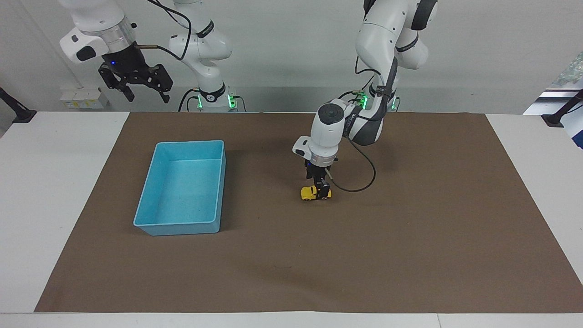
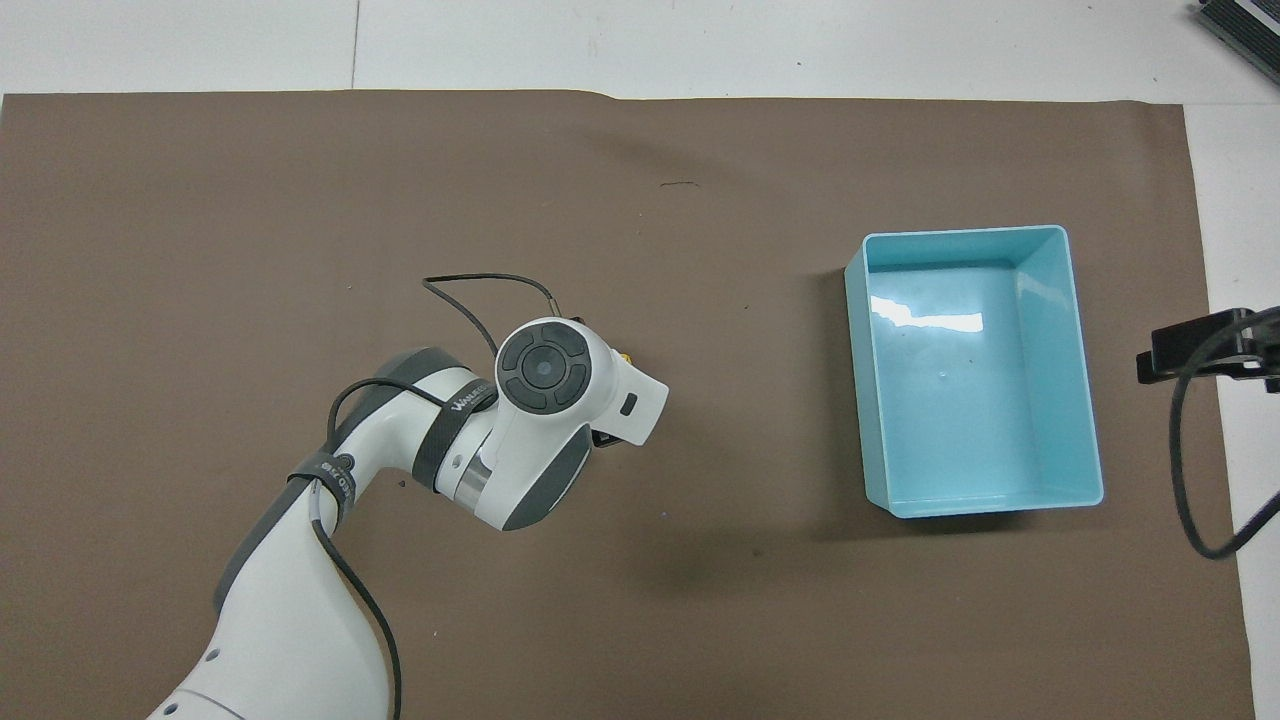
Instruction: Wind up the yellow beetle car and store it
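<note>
Waiting arm: the right arm hung raised at its own end of the table, apart from the work.
Right gripper (image 1: 148, 97): it was held high over the right arm's end of the table, midway between front and back, jaws spread wide and holding nothing.
Left arm: it reached out from its base and bent down over the middle of the brown mat (image 1: 410, 250), wrist pointing straight down; a black cable (image 1: 364, 180) looped from the wrist.
Left gripper (image 1: 321, 190): it was down at mat level, right on the yellow beetle car (image 1: 310, 194) and covering the half of it toward the left arm's end. Whether its jaws stood wide or had closed on the car could not be told.
Yellow beetle car: it stood on its wheels on the mat near the middle of the table, outside the bin; from overhead only a sliver of yellow (image 2: 624, 355) showed past the wrist.
Light blue bin (image 1: 184, 226): it sat on the mat well apart from the car, toward the right arm's end, upright and open-topped.
Mat: it covered most of the table, with white table showing at both ends.
</note>
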`<act>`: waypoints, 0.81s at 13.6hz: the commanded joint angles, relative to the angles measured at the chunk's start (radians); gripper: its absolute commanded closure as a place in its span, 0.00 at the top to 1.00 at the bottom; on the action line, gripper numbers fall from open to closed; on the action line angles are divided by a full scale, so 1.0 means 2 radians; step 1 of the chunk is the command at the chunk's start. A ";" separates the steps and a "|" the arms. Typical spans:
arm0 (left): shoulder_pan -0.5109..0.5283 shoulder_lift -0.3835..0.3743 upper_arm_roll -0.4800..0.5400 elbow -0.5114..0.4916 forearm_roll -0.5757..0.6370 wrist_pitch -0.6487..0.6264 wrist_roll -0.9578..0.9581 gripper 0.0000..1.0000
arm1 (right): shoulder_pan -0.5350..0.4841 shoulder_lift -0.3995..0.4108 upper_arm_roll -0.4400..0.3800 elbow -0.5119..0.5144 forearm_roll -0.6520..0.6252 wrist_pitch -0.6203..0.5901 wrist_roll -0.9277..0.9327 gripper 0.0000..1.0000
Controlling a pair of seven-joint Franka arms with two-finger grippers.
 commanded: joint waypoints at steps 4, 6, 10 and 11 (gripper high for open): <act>-0.004 -0.006 0.011 -0.005 0.001 -0.011 -0.002 0.00 | -0.008 -0.008 0.002 -0.008 0.003 0.001 -0.013 1.00; -0.002 -0.006 0.011 -0.006 0.001 -0.009 0.003 0.00 | -0.007 -0.009 0.004 -0.008 0.003 -0.001 -0.014 1.00; 0.019 -0.013 0.011 -0.028 0.001 -0.007 0.036 0.00 | -0.008 -0.008 0.002 -0.008 0.003 0.002 -0.013 1.00; 0.024 -0.016 0.011 -0.031 0.001 -0.008 0.048 0.00 | -0.008 -0.008 0.002 -0.008 0.003 0.001 -0.013 1.00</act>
